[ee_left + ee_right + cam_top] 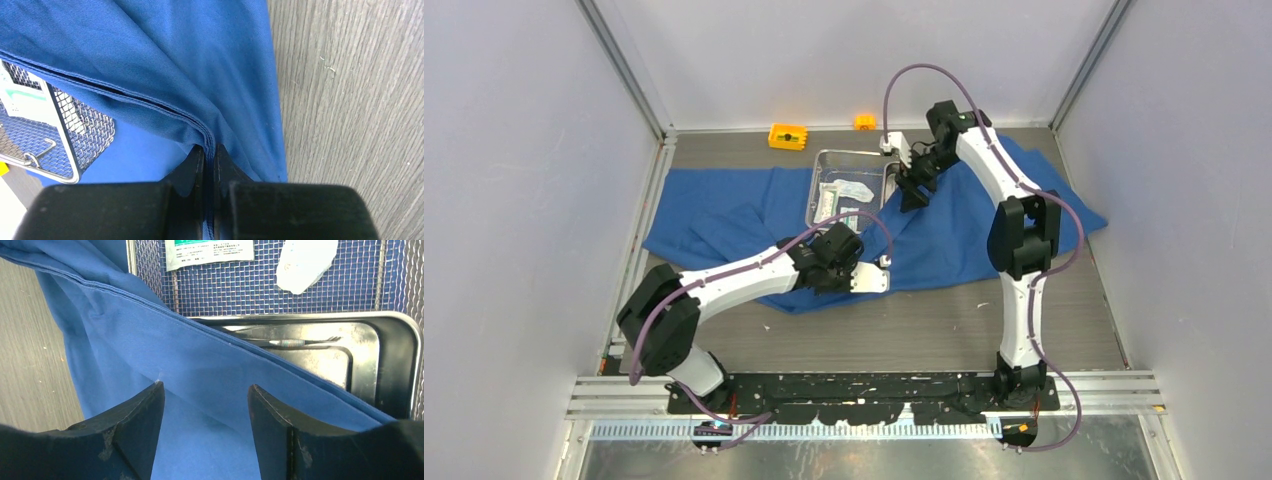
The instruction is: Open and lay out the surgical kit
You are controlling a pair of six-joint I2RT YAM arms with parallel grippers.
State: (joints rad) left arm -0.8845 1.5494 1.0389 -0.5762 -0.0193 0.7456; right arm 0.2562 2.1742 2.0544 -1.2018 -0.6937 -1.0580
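The blue cloth wrap (724,215) lies spread on the table under the steel mesh basket (816,190). White-green packets (836,200) lie in the basket. My left gripper (829,268) is shut on a folded hem of the cloth (165,65) near its front edge, its tips (209,150) pinching the fold. My right gripper (914,195) is open just above the cloth (150,340) at the basket's right side, with nothing between its fingers (206,395). A cloth fold covers part of the solid steel tray (392,365), which holds a thin steel instrument (300,343).
Two orange blocks (787,136) (865,122) sit at the back edge of the table. Bare grey table (350,100) lies beside the cloth's front edge. Enclosure walls stand at left, right and back. The basket mesh (75,130) is close to my left gripper.
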